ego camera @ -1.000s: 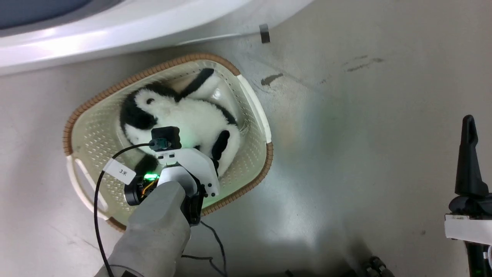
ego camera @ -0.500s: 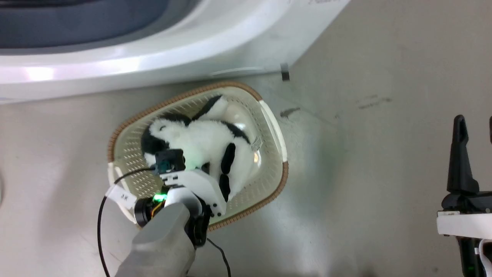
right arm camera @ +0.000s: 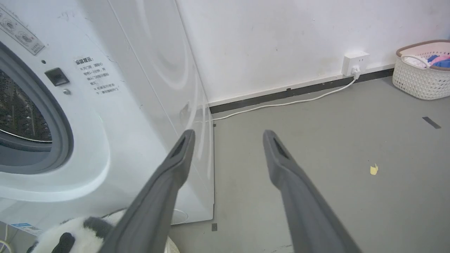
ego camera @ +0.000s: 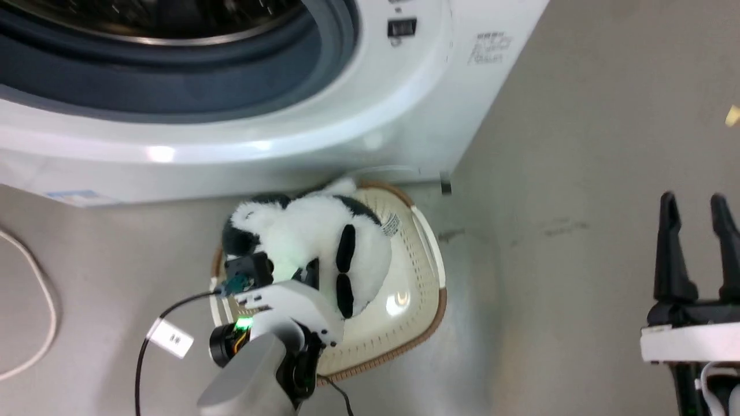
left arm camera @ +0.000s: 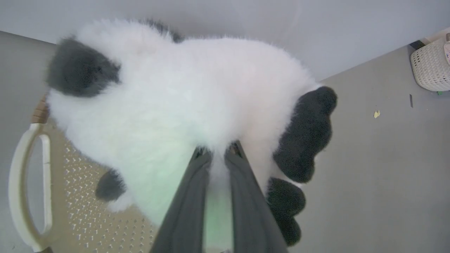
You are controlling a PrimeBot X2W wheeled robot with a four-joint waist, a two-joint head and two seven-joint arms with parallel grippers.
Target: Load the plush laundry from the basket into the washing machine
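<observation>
White-and-black plush laundry point(ego camera: 306, 237), cream perforated basket point(ego camera: 417, 277) with brown rim

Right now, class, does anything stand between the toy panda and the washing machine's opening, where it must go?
Nothing visible does. The left hand holds the panda just above the basket. The washing machine just beyond shows its steel drum bare, with no door across it.

The fluffy black-and-white plush laundry point(ego camera: 300, 231) rises over the cream, brown-rimmed basket point(ego camera: 399, 323), set on the floor before the open washing machine point(ego camera: 404, 115).
</observation>
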